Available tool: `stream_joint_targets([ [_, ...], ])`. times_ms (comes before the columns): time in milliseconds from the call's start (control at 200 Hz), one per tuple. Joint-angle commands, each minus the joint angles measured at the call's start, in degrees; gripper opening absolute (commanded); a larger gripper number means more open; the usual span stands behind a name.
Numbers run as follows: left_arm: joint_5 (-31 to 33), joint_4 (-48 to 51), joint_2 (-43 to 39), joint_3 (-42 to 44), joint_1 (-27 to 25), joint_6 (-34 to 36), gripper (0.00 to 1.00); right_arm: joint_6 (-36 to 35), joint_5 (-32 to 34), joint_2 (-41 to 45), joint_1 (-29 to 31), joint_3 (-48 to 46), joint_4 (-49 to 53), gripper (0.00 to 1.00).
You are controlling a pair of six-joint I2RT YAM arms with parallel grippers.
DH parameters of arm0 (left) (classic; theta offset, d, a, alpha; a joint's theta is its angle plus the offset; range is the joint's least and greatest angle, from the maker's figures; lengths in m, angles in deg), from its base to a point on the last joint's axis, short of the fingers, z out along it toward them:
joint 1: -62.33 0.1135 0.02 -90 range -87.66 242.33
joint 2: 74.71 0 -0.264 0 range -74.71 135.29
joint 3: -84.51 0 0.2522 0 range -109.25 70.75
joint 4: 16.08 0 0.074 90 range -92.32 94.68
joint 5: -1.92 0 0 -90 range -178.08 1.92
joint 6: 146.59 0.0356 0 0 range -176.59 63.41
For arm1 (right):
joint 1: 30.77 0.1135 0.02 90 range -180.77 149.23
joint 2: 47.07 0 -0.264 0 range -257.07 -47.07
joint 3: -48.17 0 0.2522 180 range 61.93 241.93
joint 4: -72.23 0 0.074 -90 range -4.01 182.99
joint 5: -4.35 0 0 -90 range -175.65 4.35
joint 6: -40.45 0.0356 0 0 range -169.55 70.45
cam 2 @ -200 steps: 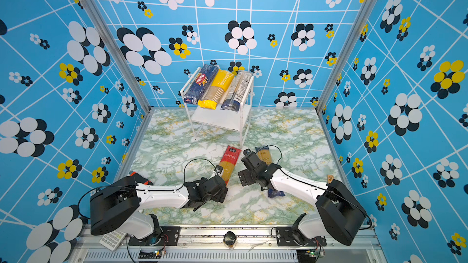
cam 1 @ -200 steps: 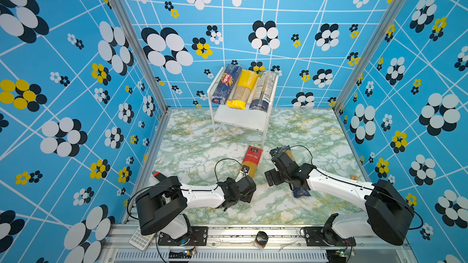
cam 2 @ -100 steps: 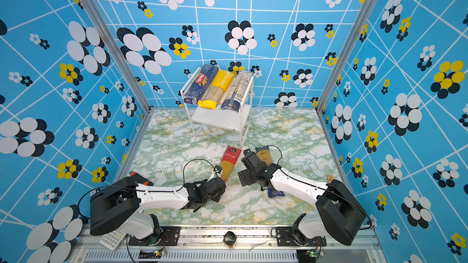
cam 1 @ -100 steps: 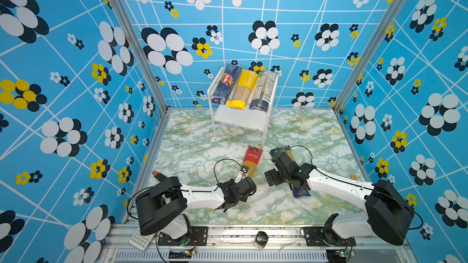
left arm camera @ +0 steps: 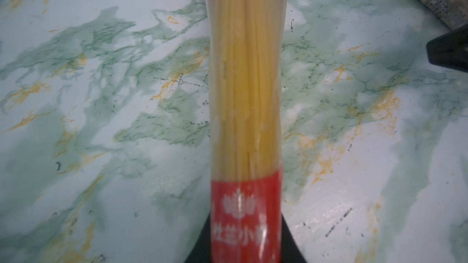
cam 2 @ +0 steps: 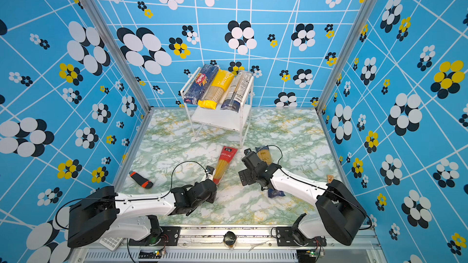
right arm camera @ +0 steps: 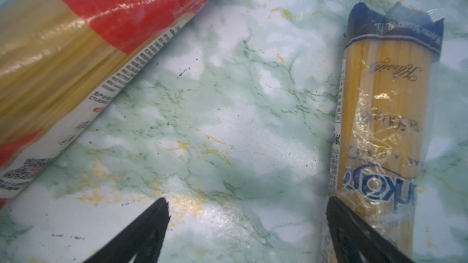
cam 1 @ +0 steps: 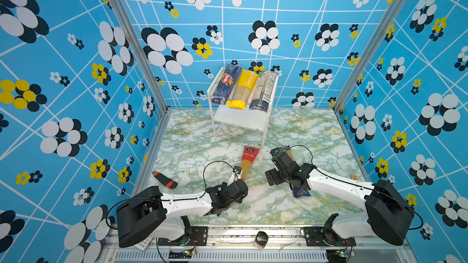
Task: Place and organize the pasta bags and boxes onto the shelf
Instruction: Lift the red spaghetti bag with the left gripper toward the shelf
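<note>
Red-ended bag [cam 1: 247, 163] stretching from left gripper [cam 1: 238, 177] toward shelf [cam 1: 240, 122], long axis leaning slightly right; left gripper pinching its near end; right gripper [right arm camera: 247, 204] gaping wide, empty

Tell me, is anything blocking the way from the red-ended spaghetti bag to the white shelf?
Nothing visible: bare table lies between the red-ended bag and the shelf. Its top board, though, already holds three packs; the lower one looks free.
</note>
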Motion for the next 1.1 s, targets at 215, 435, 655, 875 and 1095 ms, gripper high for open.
stream_joint_targets([
  [215,0.36,6.13,-12.13,2.18,1.86,-0.99,0.0,-0.74,1.14,0.29,-0.48,-0.17,1.25,0.99],
  [435,-4.43,9.08,-26.91,4.65,6.65,-2.78,0.0,-0.76,1.07,-0.06,-0.57,-0.14,1.1,0.99],
  [655,-12.86,16.13,-40.18,2.9,12.86,-4.28,0.0,-0.9,0.98,-0.93,-0.72,0.22,0.98,0.99],
  [875,-20.42,17.92,-43.67,-0.81,16.39,-3.15,0.0,-0.93,0.81,-1.75,-0.82,0.6,0.92,0.99],
  [1095,-33.13,12.4,-43.22,-3.24,22.96,-4.49,0.0,-1.13,0.99,-2.1,-0.75,0.86,1.33,0.99],
])
